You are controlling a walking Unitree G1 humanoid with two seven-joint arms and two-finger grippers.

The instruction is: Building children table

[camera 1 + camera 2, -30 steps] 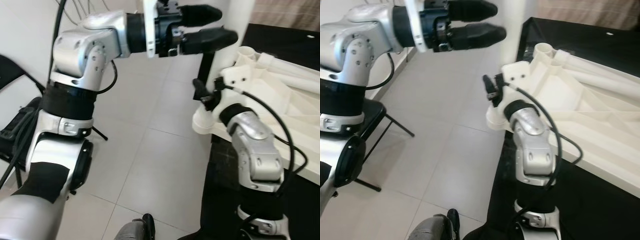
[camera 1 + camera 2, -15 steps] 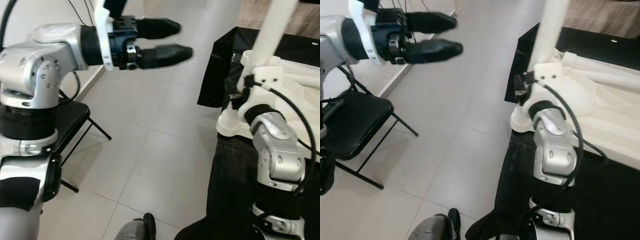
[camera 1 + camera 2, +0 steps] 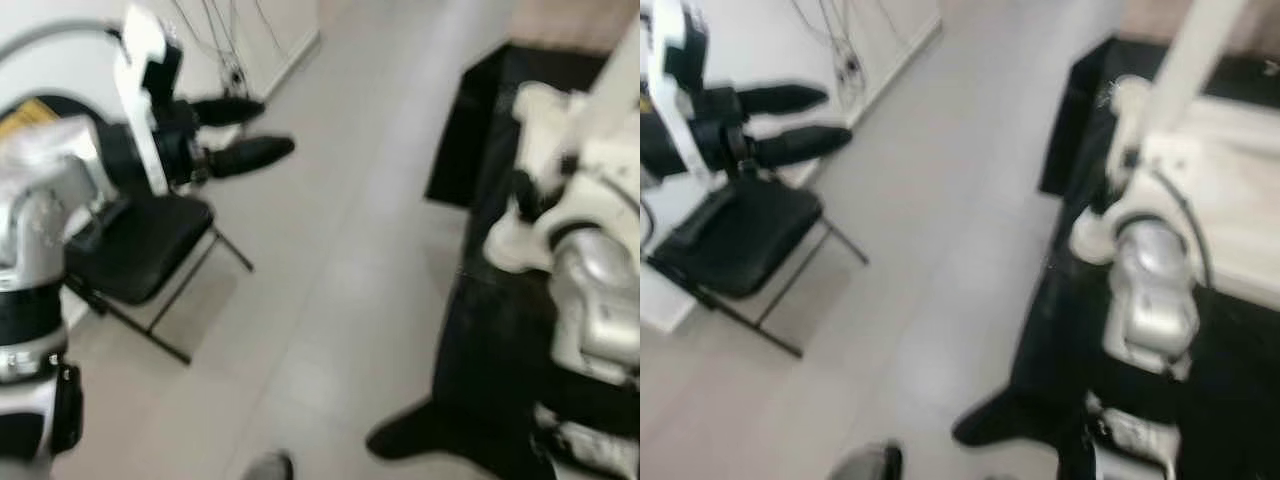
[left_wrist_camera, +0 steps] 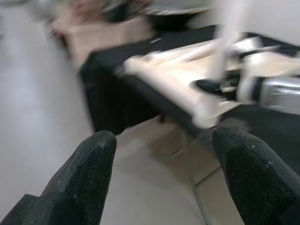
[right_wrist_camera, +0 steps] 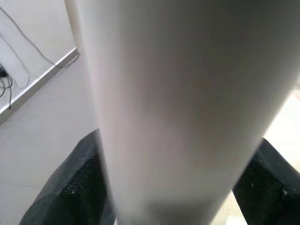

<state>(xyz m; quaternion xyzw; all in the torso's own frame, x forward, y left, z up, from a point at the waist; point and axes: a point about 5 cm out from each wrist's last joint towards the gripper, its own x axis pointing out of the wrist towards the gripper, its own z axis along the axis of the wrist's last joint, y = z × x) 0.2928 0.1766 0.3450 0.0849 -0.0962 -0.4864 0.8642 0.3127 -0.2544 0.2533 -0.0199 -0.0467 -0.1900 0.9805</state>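
Right gripper [image 5: 178,183] clamped on the white table leg [image 5: 187,103]; left gripper [image 3: 255,128] released and empty.

All head views are motion-blurred, and the whole scene has shifted since the earlier frames, so the camera has turned; the white table frame and leg have also moved. The left gripper, previously raised near the table leg, now sits far to the robot's left above a black folding chair [image 3: 140,245], fingers [image 4: 86,173] spread apart with nothing between them. The right gripper retains the upright table leg, one black finger on each side, as before. The leg stands at the near corner of the white table frame [image 3: 1230,190], which lies on black cloth [image 3: 500,330] to the robot's right. Grey floor tiles [image 3: 340,290] separate chair and cloth.
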